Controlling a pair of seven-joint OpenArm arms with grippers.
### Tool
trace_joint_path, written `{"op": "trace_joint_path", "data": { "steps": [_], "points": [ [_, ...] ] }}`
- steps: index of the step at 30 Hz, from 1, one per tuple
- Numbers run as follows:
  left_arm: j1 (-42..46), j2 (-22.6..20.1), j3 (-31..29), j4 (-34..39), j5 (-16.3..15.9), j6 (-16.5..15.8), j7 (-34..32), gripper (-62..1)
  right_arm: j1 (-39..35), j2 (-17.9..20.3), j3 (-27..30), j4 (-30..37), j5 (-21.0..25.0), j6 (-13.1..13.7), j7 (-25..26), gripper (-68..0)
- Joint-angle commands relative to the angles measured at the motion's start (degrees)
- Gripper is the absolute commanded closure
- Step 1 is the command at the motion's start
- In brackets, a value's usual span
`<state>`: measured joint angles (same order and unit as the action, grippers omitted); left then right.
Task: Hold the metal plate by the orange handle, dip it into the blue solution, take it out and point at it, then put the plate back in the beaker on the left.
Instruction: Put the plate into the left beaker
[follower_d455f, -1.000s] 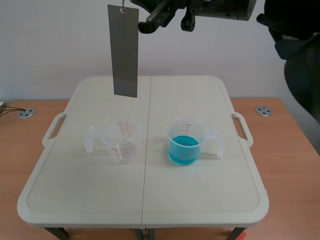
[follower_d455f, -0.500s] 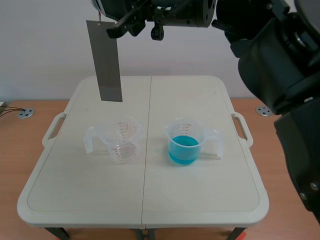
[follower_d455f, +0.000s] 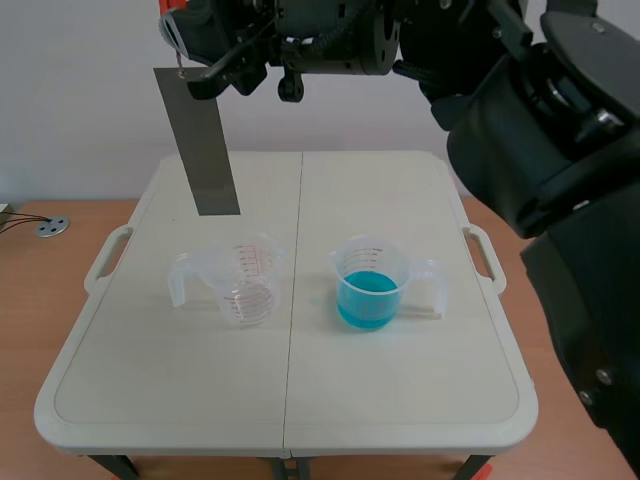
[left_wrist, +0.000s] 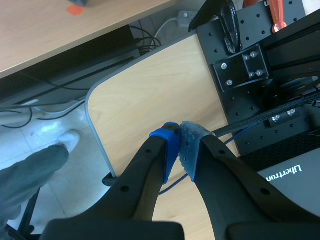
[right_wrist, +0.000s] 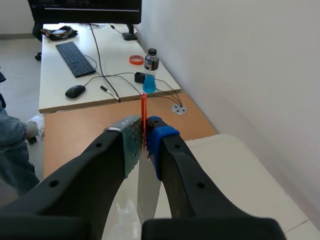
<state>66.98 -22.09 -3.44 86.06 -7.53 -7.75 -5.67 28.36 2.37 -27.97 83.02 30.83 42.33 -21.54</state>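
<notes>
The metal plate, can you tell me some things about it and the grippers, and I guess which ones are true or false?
1. The metal plate hangs in the air above the table. True.
2. The plate's lower end is dipped in the blue solution. False: it hangs well above it and off to one side.
3. The right gripper is shut on the orange handle. True.
4. The left gripper holds a beaker. False: its fingers are shut on nothing, with no beaker near it.
</notes>
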Motion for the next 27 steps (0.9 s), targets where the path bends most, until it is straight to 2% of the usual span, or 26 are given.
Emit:
{"op": "trace_joint_path", "data": {
  "steps": [1,27],
  "points": [
    [0.48,0.0,-0.33,0.46,-0.33,-0.52,-0.52,-1.8,1.07,-0.33,0.11,1.01,0.63,0.39,1.22,-1.5],
    [0.48,0.0,-0.33,0.46,-0.33,-0.52,-0.33,-1.8,0.33,-0.31,0.04,-7.19,0.61,0.39,1.29,-1.5]
  ]
}}
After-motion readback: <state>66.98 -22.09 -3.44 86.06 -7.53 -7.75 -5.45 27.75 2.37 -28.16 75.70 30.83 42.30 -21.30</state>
